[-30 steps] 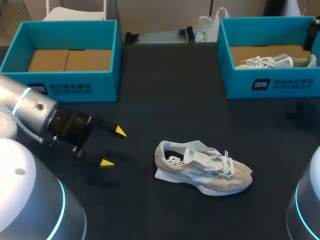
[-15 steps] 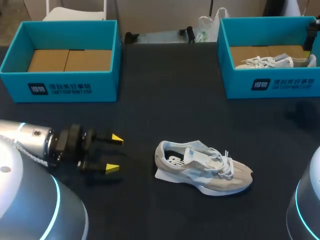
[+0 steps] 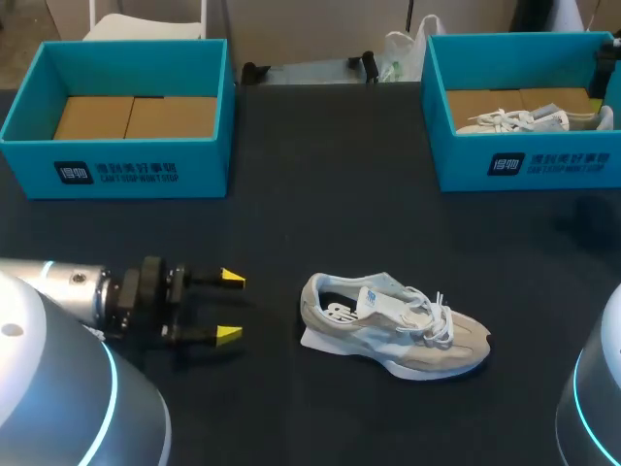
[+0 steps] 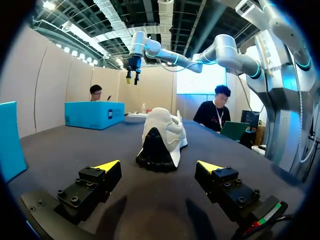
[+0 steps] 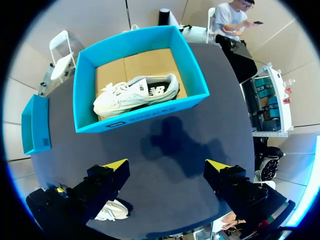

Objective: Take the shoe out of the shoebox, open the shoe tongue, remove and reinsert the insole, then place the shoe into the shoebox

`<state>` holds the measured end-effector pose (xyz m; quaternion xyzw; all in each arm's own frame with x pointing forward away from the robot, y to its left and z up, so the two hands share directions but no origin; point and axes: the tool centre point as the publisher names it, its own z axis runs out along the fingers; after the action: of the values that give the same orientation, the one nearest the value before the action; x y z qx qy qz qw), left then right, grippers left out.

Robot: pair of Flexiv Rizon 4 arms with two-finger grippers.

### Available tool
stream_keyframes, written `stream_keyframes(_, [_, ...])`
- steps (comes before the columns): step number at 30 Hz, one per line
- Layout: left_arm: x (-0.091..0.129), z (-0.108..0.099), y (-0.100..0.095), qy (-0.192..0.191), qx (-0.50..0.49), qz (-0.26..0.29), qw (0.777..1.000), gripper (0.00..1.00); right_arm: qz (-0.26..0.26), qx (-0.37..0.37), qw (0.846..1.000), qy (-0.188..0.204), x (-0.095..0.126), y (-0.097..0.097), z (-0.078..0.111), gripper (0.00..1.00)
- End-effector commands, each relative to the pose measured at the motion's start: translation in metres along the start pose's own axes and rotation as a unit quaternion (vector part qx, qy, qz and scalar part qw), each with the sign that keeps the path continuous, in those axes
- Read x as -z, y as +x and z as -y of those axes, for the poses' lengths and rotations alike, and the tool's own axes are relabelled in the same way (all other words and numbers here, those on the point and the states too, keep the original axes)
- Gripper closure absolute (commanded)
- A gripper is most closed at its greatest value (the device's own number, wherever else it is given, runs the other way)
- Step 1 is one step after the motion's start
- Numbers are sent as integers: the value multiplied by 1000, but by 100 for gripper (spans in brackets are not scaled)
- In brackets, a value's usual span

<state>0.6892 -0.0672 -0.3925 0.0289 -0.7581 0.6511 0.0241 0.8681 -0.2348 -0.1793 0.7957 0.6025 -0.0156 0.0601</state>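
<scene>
"Yellow tips on my left claw (image 3: 230, 306) stand spread with nothing between them, low over the table (image 3: 320, 223) and pointed at the heel of the sneaker (image 3: 393, 325) just ahead."

"How far along are we?"

"Early, I'd judge. The sneaker is out of its box and sits on its sole mid-table, toe away from the claw. Its tongue (image 3: 388, 303) looks partly lifted, and the dark insole (image 3: 335, 309) appears to be lying inside. I'd say opening the tongue fully, the insole work and the return to the box are all left."

"What will I be gripping?"

"Soft stuff: beige suede-like panels, pale mesh, loose white laces (image 3: 437, 316), and a white foam-looking sole (image 3: 388, 364) with a dark triangular patch at the heel. I expect it to give under the fingers."

"And farther back?"

"The left shoebox (image 3: 116, 170) is teal card, open-topped, with its brown cardboard floor showing. The right shoebox (image 3: 524, 165) holds a second sneaker (image 3: 529, 118) sitting on its sole. My right claw (image 5: 167, 165) hangs well above the table beside that box, fingers apart and gripping nothing."
</scene>
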Motion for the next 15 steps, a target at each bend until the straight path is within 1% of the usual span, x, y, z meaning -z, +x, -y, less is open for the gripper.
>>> stream_keyframes(1, [-17, 4, 7, -7, -9, 17, 1000, 0, 0, 0, 1000, -1, 0, 0, 1, 0])
stream_keyframes(10, [-42, 10, 4, -1, -12, 14, 1000, 0, 0, 0, 1000, -1, 0, 0, 1, 0])
stream_keyframes(15, [-56, 9, -1, -4, -15, 14, 1000, 0, 0, 0, 1000, -1, 0, 0, 1, 0])
